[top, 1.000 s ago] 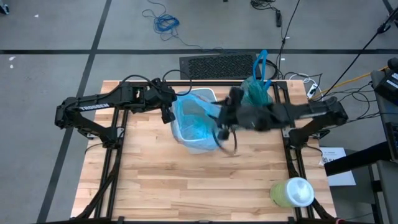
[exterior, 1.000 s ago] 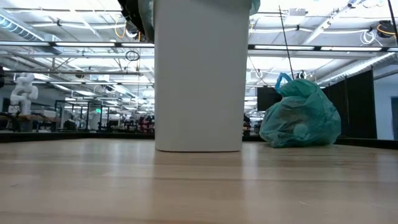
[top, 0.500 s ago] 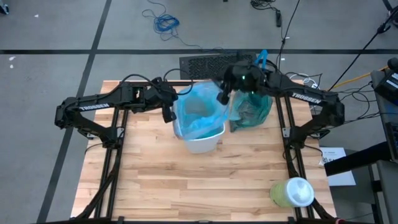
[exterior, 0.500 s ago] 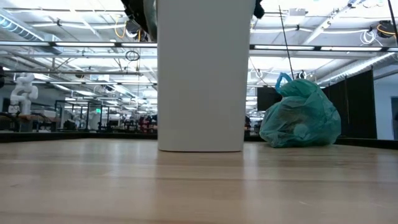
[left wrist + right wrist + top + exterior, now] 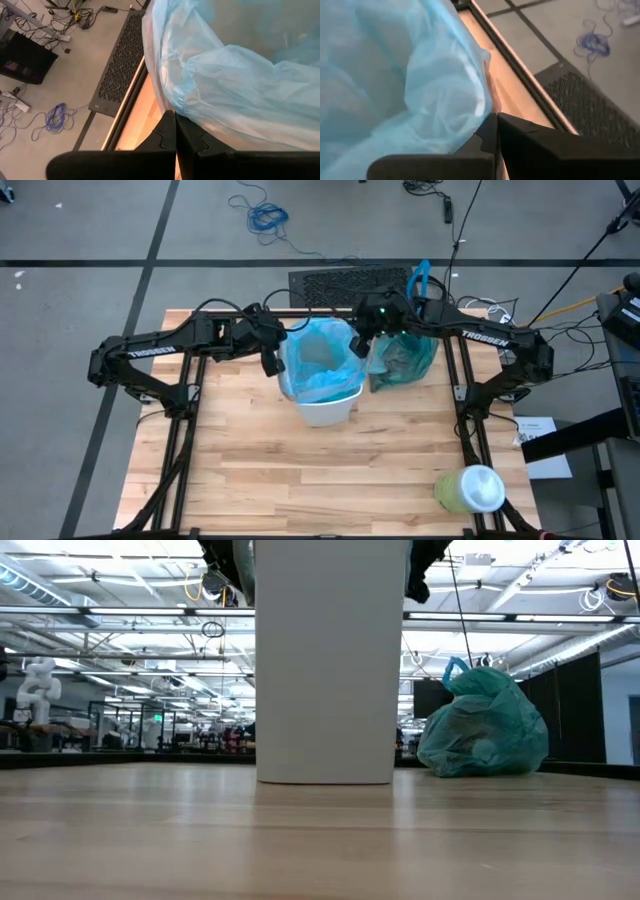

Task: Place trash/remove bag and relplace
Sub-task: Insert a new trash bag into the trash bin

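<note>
A white bin [image 5: 326,408] stands mid-table with a pale sky-blue bag [image 5: 320,358] in its mouth; in the low view the bin [image 5: 328,660] stands upright. The tied teal-green bag [image 5: 405,358], with a blue handle sticking up, rests on the table to the bin's right [image 5: 483,730]; something brownish shows dimly through it. No loose trash is in view. My left gripper [image 5: 271,362] is shut at the blue bag's left rim. My right gripper [image 5: 357,343] is shut at its far right rim. My left gripper pinches the blue bag's rim [image 5: 175,107] between its two shut fingers, coming slanting down from the table's left. The film billows slack away from the fingertips over the bin's mouth; one layer or several, I cannot tell. My right gripper pinches the bag's rim on the opposite side [image 5: 481,116] between its shut fingers, slanting down from the table's right. The film bunches in folds at the fingertips.
A pale-green container with a white top [image 5: 470,488] stands at the table's near right corner. A black perforated mat [image 5: 345,285] lies on the floor past the far edge, with cables [image 5: 265,218] beyond. The near half of the wooden table [image 5: 320,480] is otherwise bare.
My right gripper has swung from above the bin's near right side toward the table's far edge, to the blue bag's far right rim, and has shut there. The bag's right side has been drawn back with it, uncovering the bin's near white rim.
</note>
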Controlling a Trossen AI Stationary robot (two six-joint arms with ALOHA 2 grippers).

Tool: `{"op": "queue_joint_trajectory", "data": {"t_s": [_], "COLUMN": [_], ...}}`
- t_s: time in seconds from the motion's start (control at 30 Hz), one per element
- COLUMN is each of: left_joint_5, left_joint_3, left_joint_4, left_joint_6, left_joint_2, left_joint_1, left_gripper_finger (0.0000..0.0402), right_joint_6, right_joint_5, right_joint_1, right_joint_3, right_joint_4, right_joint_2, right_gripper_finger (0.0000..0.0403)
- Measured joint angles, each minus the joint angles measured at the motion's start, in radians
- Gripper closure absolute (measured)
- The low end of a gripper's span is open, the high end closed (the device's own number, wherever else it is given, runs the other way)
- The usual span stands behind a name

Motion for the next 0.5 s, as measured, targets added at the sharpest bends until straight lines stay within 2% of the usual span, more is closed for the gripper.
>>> {"op": "queue_joint_trajectory", "data": {"t_s": [0.13, 0.3, 0.5], "left_joint_5": [0.000, 0.001, 0.056], "left_joint_3": [0.000, 0.000, 0.000], "left_joint_4": [0.001, 0.000, -0.004], "left_joint_6": [0.004, 0.003, -0.002], "left_joint_2": [0.000, 0.000, 0.000], "left_joint_1": [0.000, 0.000, 0.000], "left_gripper_finger": [0.0402, 0.0402, 0.0402], "right_joint_6": [0.014, 0.042, 0.050], "right_joint_5": [-0.003, -0.057, -0.098], "right_joint_1": [-0.001, 0.003, 0.036], "right_joint_3": [-0.046, -0.095, -0.114], "right_joint_4": [0.002, 0.001, -0.008], "right_joint_2": [0.000, 0.000, 0.000], "right_gripper_finger": [0.0402, 0.0402, 0.0403]}}
